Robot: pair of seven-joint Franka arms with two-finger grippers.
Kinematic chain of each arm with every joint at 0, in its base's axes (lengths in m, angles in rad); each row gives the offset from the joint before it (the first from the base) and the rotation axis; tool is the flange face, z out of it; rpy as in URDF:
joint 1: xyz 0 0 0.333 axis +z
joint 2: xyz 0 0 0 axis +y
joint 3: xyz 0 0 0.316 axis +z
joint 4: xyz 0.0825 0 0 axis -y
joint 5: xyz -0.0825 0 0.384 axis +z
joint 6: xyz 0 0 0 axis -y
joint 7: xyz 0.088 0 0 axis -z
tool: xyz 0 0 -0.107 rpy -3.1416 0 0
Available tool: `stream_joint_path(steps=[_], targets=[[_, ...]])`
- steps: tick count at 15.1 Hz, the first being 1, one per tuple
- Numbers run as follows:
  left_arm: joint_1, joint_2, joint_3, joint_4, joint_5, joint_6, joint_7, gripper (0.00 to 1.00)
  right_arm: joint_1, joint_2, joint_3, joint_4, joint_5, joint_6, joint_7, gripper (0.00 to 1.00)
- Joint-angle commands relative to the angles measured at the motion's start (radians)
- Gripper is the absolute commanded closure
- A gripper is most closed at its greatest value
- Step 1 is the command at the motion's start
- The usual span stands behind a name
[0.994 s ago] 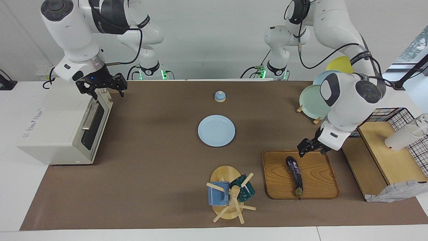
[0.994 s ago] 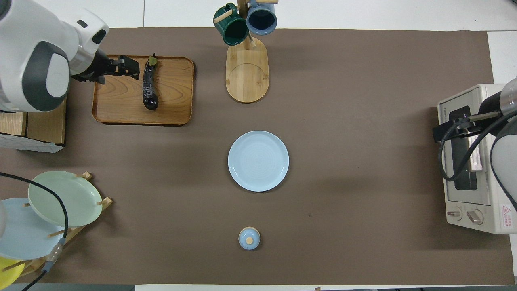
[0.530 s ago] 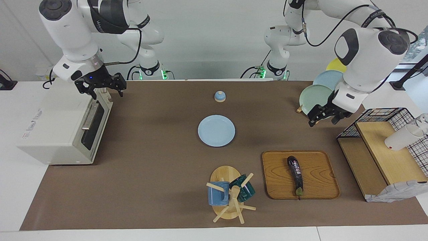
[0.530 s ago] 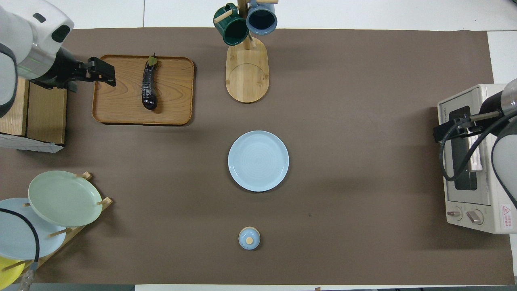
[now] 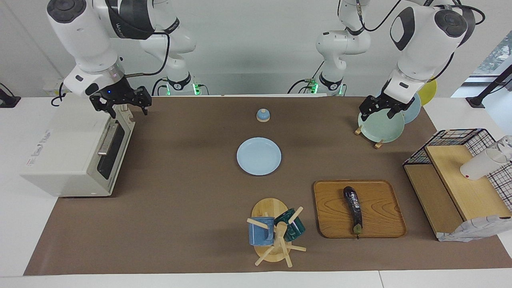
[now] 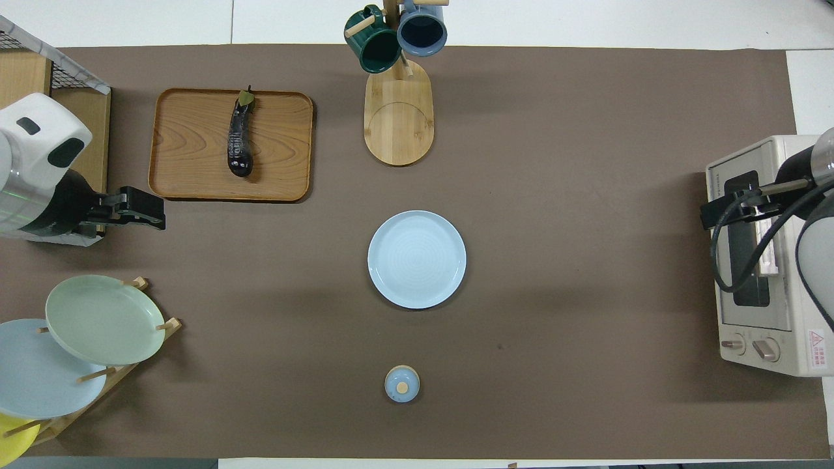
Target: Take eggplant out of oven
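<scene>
The dark purple eggplant (image 5: 353, 209) (image 6: 239, 139) lies crosswise on a wooden tray (image 5: 380, 216) (image 6: 189, 156) toward the left arm's end of the table, with nothing touching it. At the right arm's end stands the white oven (image 5: 68, 152) (image 6: 762, 326), and its glass door looks shut. My right gripper (image 5: 127, 108) (image 6: 711, 215) hangs open and empty over the oven's door side. Open and empty too, my left gripper (image 5: 378, 113) (image 6: 151, 217) is raised over the table between the tray and the plate rack.
A light blue plate (image 5: 259, 156) sits mid-table, with a small blue lid (image 5: 263, 115) nearer the robots. A mug tree (image 5: 276, 234) stands beside the tray. A plate rack (image 5: 380, 124) and a wire basket with wooden shelf (image 5: 460, 176) are at the left arm's end.
My left gripper rose from beside the eggplant on the tray and drew back toward the robots, to above the table between the tray and the plate rack. The eggplant and the right arm stayed put.
</scene>
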Motion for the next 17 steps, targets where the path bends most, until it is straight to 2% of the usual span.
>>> stream_joint_path(steps=[1, 4, 8, 10, 17], targets=[[-0.011, -0.007, 0.001, 0.031, 0.015, -0.041, 0.006, 0.0, -0.002, -0.006, 0.004, 0.02, 0.022, -0.014, 0.009, 0.0], [-0.009, 0.016, -0.004, 0.117, 0.015, -0.177, 0.006, 0.0, 0.0, 0.0, 0.005, 0.037, 0.015, -0.021, 0.009, 0.0], [0.018, 0.028, -0.014, 0.194, 0.009, -0.233, 0.009, 0.0, -0.002, 0.0, 0.005, 0.035, 0.022, -0.03, 0.009, 0.0], [0.069, 0.03, -0.068, 0.194, 0.007, -0.216, 0.01, 0.0, -0.003, 0.0, 0.005, 0.035, 0.022, -0.03, 0.009, 0.0], [0.064, 0.019, -0.063, 0.159, 0.006, -0.193, 0.007, 0.0, -0.003, 0.0, 0.005, 0.035, 0.022, -0.03, 0.009, 0.0]])
